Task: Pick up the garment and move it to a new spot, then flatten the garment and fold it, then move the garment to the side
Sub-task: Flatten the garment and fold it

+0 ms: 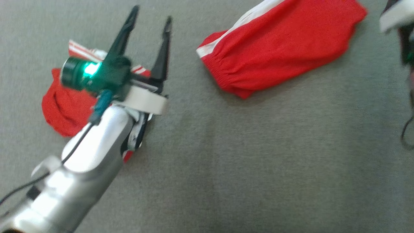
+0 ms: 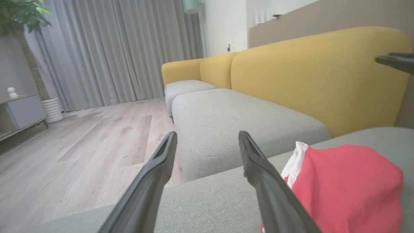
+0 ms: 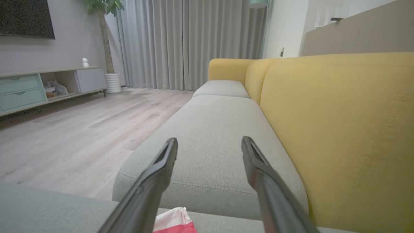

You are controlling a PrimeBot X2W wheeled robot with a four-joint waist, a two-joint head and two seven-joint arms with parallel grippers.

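Red shorts with a white side stripe [image 1: 278, 45] lie folded at the upper right of the grey cushion [image 1: 242, 161] in the head view. A second red garment with white stripes [image 1: 64, 106] lies crumpled at the left, partly hidden under my left arm. My left gripper [image 1: 152, 14] hovers above that crumpled piece, open and holding nothing. In the left wrist view the gripper [image 2: 207, 136] is open, with the red shorts [image 2: 346, 187] to its lower right. My right gripper [image 3: 210, 140] is open and holds nothing, with a red and white cloth edge [image 3: 174, 223] just below it.
The right arm's wrist [image 1: 396, 14] sits at the far right edge with a dangling cable [image 1: 406, 132]. A yellow sofa backrest [image 3: 339, 129] rises beside the grey seat cushions [image 3: 213, 145]. Wooden floor [image 2: 81, 145], curtains and a low cabinet [image 3: 38, 87] lie beyond.
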